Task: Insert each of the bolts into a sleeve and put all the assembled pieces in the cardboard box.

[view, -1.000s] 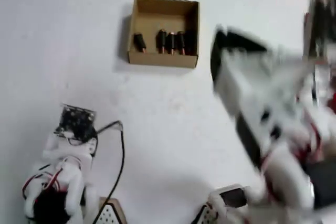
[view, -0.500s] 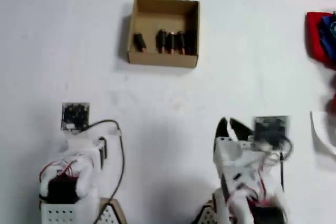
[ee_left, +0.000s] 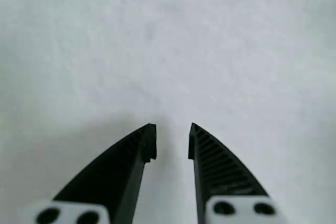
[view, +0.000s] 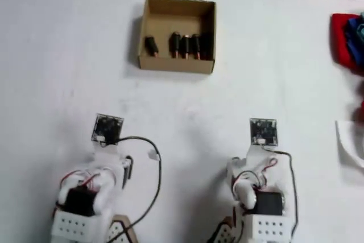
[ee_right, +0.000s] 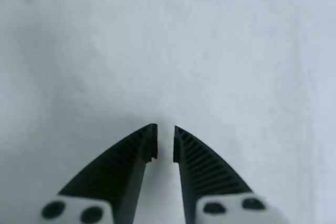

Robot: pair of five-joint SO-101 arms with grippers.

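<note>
Cardboard box point(view: 176, 65) holds dark cylindrical bolts point(view: 185, 45); ribbed left claw point(ee_left: 172, 142) and right claw point(ee_right: 165, 142) slightly parted, empty.

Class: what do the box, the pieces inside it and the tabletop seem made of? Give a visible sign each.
The cardboard box: matte brown board, folded walls. The assembled pieces: dull black bodies, probably plastic or rubber; coppery tips suggest metal. The table: white, matte; material unclear.

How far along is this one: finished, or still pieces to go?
Done: at least four assembled pieces lie in the box. In hand: nothing; the left hand and right hand sit slightly open over the table. Left: apparently nothing.
</note>
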